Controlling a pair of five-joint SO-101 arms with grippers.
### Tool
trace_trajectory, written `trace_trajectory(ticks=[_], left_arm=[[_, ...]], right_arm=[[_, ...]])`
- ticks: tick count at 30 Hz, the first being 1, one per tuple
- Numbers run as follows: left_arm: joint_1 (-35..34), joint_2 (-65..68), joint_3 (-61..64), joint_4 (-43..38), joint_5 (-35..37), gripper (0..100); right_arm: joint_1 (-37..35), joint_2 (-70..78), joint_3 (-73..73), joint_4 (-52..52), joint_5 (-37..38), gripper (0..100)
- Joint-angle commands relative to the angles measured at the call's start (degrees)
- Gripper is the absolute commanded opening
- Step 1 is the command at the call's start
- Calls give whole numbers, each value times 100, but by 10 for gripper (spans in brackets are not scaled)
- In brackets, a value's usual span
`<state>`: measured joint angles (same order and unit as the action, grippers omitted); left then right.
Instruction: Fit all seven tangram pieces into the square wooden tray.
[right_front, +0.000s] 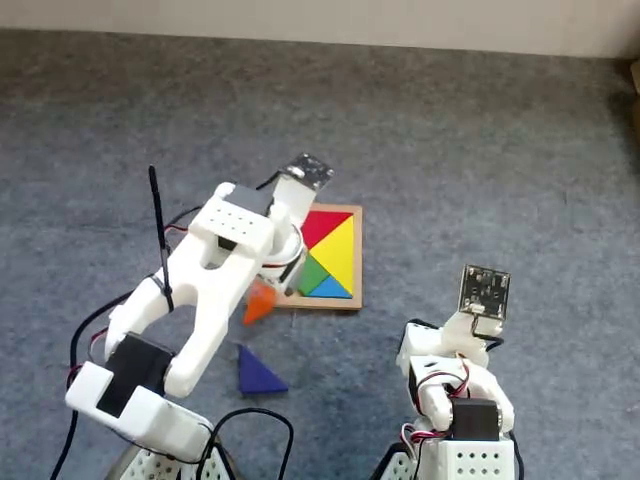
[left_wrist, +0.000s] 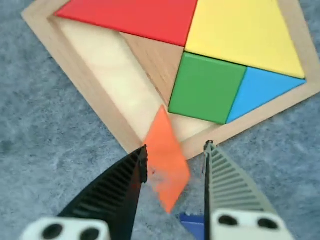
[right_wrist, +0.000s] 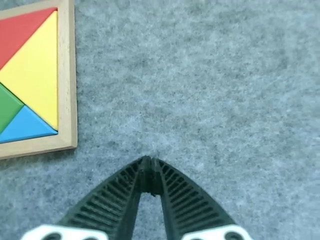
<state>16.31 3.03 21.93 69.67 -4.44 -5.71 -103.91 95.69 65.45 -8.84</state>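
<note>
Fingers (left_wrist: 120, 190) of the left gripper (left_wrist: 175, 147) partly open, orange piece (left_wrist: 167, 165) between them.
Right gripper (right_wrist: 150, 161) has its tips pressed together above the grey mat (right_wrist: 225, 100).

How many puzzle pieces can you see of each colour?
red piece: 1
yellow piece: 1
green piece: 1
light blue piece: 1
orange piece: 1
dark blue piece: 1
wood-coloured piece: 1
Total: 7
</note>
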Motion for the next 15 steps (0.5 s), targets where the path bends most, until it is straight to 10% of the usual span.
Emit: trace_trajectory(ticks=[1, 15], left_arm=[[224, -321, -4, 26, -35, 192], [-242, -312, 1147, -712, -44, 192]], right_arm=[[84, 4, 567, -110, 44, 9], [84, 4, 567, -110, 44, 9]])
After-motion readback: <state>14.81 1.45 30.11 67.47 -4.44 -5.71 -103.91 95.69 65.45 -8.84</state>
